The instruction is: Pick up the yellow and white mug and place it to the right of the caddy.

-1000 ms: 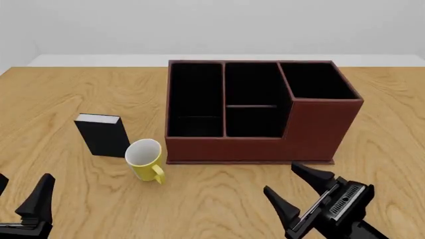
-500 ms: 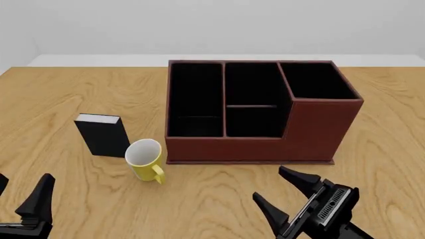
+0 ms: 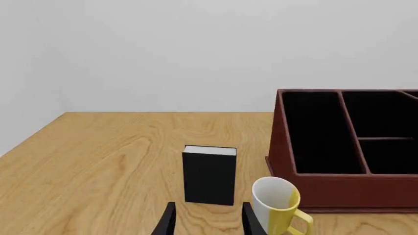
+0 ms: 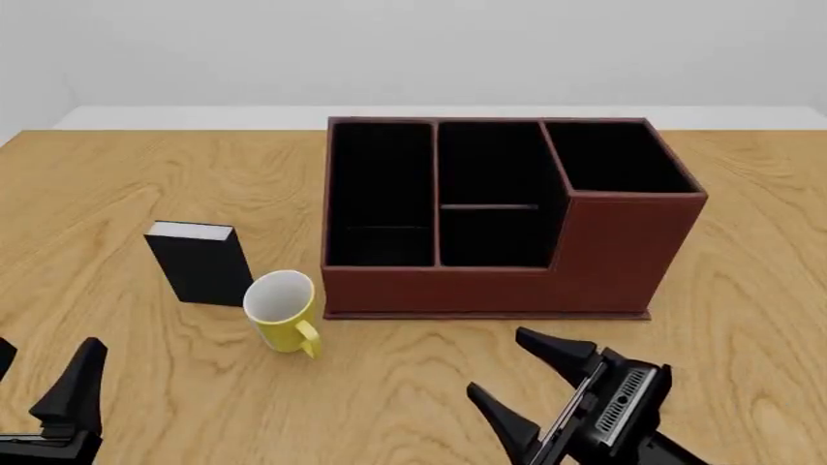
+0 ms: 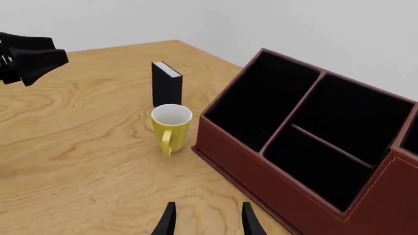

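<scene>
The yellow and white mug (image 4: 282, 308) stands upright on the table just off the front left corner of the caddy (image 4: 607, 252), handle toward the near edge. It also shows in the left wrist view (image 3: 277, 205) and the right wrist view (image 5: 171, 126). My right gripper (image 4: 502, 363) is open and empty, low over the table in front of the caddy and to the right of the mug. At the near left corner my left gripper (image 4: 45, 366) is open and empty, well short of the mug.
A small black book-like box (image 4: 200, 262) stands upright just left of and behind the mug. The caddy (image 5: 261, 171) fills the table's middle. Bare wood lies to the caddy's right. My left gripper (image 5: 29, 58) shows in the right wrist view.
My right gripper has slid to the left along the front of the caddy, closer to the mug, still open. The left gripper and the mug have not moved.
</scene>
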`<action>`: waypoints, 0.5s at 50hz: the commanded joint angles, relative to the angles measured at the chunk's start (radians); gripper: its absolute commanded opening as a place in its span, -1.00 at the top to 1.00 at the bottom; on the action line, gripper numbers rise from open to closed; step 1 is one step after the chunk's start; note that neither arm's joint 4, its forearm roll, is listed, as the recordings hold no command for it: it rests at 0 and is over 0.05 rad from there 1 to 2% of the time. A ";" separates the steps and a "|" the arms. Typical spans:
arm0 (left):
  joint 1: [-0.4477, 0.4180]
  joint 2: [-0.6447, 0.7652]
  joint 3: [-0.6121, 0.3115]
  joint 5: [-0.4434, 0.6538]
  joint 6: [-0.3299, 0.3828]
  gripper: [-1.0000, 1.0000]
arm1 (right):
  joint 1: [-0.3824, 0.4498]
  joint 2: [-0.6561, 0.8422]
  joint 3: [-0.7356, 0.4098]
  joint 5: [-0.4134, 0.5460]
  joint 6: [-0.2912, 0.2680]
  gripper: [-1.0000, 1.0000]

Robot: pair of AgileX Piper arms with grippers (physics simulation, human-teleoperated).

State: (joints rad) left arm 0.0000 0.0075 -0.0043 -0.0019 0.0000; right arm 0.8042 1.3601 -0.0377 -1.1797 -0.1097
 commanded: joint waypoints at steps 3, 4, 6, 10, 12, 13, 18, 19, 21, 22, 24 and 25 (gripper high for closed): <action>0.000 0.000 0.000 0.000 0.000 -1.00 | 0.036 0.063 -0.043 -0.019 0.000 -1.00; 0.000 0.000 0.000 0.000 0.000 -1.00 | 0.036 0.067 -0.044 -0.021 -0.001 -1.00; 0.000 0.000 0.000 0.000 0.000 -1.00 | 0.038 0.081 -0.050 -0.028 -0.002 -1.00; 0.000 0.000 0.000 0.000 0.000 -1.00 | 0.045 0.101 -0.063 -0.033 -0.004 -1.00; 0.000 0.000 0.000 0.000 0.000 -1.00 | 0.050 0.106 -0.070 -0.030 -0.005 -1.00; 0.000 0.000 0.000 0.000 0.000 -1.00 | 0.053 0.107 -0.073 -0.027 -0.007 -1.00; 0.000 0.000 0.000 0.000 0.000 -1.00 | 0.063 0.097 -0.097 -0.001 -0.010 -1.00; 0.000 0.000 0.000 0.000 0.000 -1.00 | 0.065 0.098 -0.102 0.003 -0.009 -1.00; 0.000 0.000 0.000 0.000 0.000 -1.00 | 0.070 0.104 -0.114 0.011 -0.002 -1.00; 0.000 0.000 0.000 0.000 0.000 -1.00 | 0.072 0.105 -0.117 0.015 0.003 -1.00; 0.000 0.000 0.000 0.000 0.000 -1.00 | 0.074 0.104 -0.127 0.030 0.007 -1.00; 0.000 0.000 0.000 0.000 0.000 -1.00 | 0.076 0.108 -0.131 0.030 0.004 -1.00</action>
State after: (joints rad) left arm 0.0000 0.0075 -0.0043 -0.0019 0.0000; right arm 0.8615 1.4529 -0.1281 -1.1786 -0.1108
